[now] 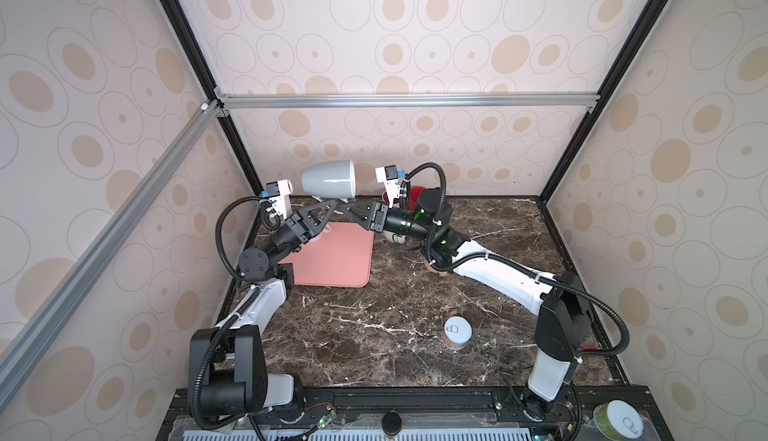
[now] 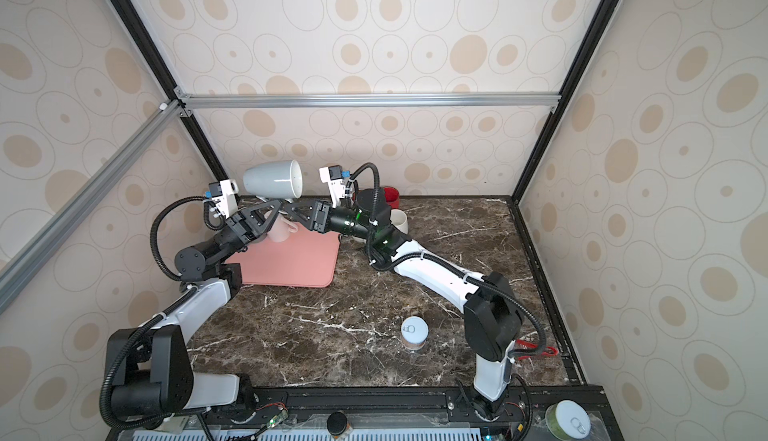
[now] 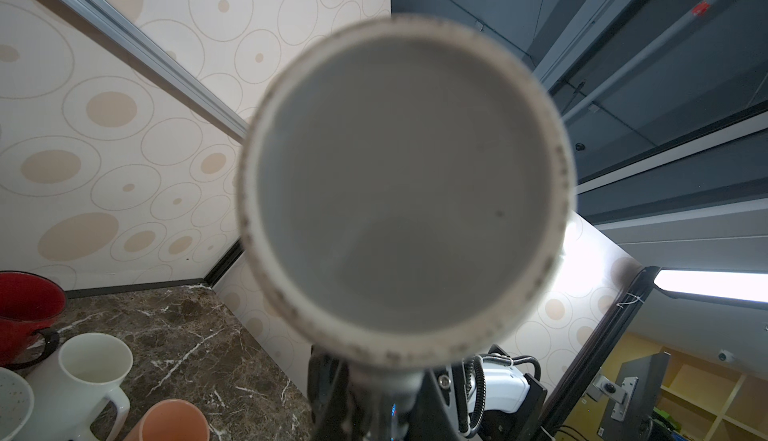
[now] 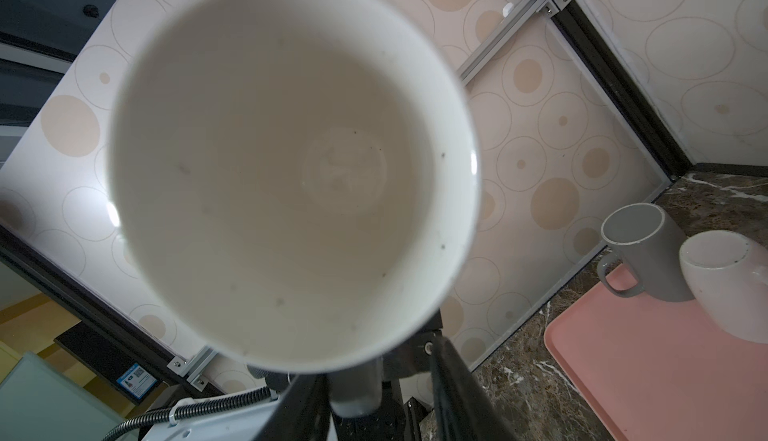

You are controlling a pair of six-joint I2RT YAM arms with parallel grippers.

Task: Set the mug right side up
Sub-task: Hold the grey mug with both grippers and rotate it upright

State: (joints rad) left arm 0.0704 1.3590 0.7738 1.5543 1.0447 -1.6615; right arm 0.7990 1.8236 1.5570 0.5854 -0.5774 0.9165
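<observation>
A grey mug (image 1: pixel 328 181) (image 2: pixel 272 181) with a white inside hangs on its side in the air above the far left of the table, mouth toward the right. Its handle points down between the two grippers. My left gripper (image 1: pixel 332 203) (image 2: pixel 279 203) is shut on the handle (image 3: pixel 386 380); the left wrist view faces the mug's base (image 3: pixel 407 194). My right gripper (image 1: pixel 344 207) (image 2: pixel 287 208) (image 4: pixel 378 397) reaches in from the right. Its jaws stand apart around the handle (image 4: pixel 357 385), one finger (image 4: pixel 453 393) clear of it. The right wrist view looks into the mug's mouth (image 4: pixel 291 148).
A pink tray (image 1: pixel 332 260) (image 2: pixel 291 260) lies below, with a grey mug (image 4: pixel 640 252) and a white mug (image 4: pixel 727 289) upside down at its far end. A red mug (image 2: pixel 390 196), a white mug (image 2: pixel 400 221) and an orange cup (image 3: pixel 174 422) stand behind the right arm. A can (image 1: pixel 457 331) stands near the front.
</observation>
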